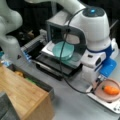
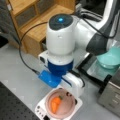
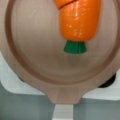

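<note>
An orange toy carrot (image 3: 78,20) with a green stub lies in a shallow pink bowl (image 3: 30,62). The bowl rests on a white square base (image 2: 40,108). In both front views the arm's white and blue wrist hangs right over the bowl's edge. The gripper (image 1: 98,81) is just above the bowl's rim, a little to the left of the carrot (image 1: 110,90). Its fingers do not show in the wrist view, which looks straight down into the bowl. In a front view the carrot (image 2: 55,103) lies a little left of the middle of the bowl (image 2: 50,110), and nothing touches it.
A teal plate (image 1: 63,50) sits on the open door of a silver oven (image 1: 60,25) behind the arm. A wooden cabinet (image 1: 22,95) stands at a front view's lower left. A black cable (image 1: 65,75) loops over the grey table.
</note>
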You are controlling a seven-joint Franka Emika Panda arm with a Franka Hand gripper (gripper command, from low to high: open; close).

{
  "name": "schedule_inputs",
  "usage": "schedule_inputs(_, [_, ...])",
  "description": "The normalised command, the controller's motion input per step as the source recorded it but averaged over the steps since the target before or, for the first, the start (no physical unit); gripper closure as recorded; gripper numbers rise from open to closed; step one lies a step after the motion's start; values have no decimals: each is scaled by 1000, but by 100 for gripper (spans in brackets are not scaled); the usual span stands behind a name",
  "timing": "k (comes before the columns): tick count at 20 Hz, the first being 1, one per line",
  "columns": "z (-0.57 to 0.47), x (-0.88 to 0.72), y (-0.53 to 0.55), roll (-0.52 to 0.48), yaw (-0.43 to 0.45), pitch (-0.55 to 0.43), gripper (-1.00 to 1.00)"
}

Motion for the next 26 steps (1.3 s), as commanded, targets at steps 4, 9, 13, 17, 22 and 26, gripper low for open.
schedule_inputs(4, [-17, 447, 37, -181, -11, 122, -100])
schedule_inputs(9, [-20, 389, 54, -216, -18, 99, -100])
schedule_inputs(13, [-21, 323, 89, -267, -22, 88, -100])
schedule_inputs(17, [-19, 296, 129, -312, -19, 81, -100])
schedule_inputs(22, [-61, 305, 143, -343, -12, 61, -100])
schedule_inputs(26, [-83, 286, 106, -355, -5, 43, -100])
